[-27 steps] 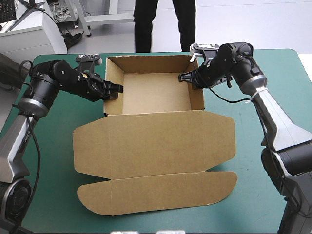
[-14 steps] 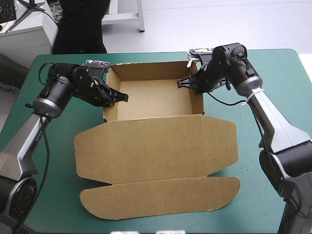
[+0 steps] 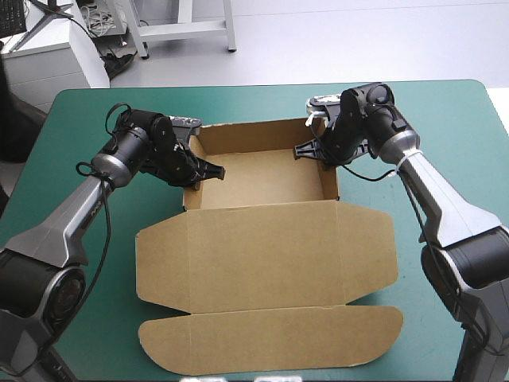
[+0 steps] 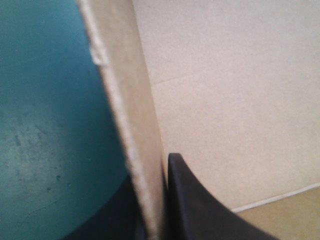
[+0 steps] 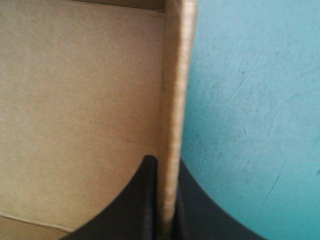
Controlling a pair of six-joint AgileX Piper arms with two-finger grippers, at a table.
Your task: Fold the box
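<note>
- High view: the brown box (image 3: 258,177) sits on the bench (image 3: 445,103), toward the far edge and about midway between the left and right edges. It is an open tray with four walls raised.
- The lid (image 3: 266,247) lies flat on the teal-green cover (image 3: 87,263), reaching from the tray's near wall toward the near edge. Its rounded end flap (image 3: 270,341) is also flat and lies closest to the near edge.
- The left arm (image 3: 147,147) comes in from the bench's left side. The left jaws stand at the tray's left wall (image 3: 191,179), about halfway along it.
- The right arm (image 3: 362,119) reaches in from the right side. The right jaws stand at the tray's right wall (image 3: 330,171), about halfway along it.
- Left wrist view: the left jaws are all but closed, holding the upright wall (image 4: 132,115). One of the black fingers (image 4: 200,205) is inside the tray, and the other is outside over the cover (image 4: 50,125).
- Right wrist view: the right jaws are likewise narrow, pinching the wall (image 5: 175,100) edge-on. One finger (image 5: 132,205) lies against the inner face, and the other (image 5: 205,215) is on the outer side above the cover (image 5: 250,100).
- Both walls stand upright in the jaws, and the tray floor shows bare.
</note>
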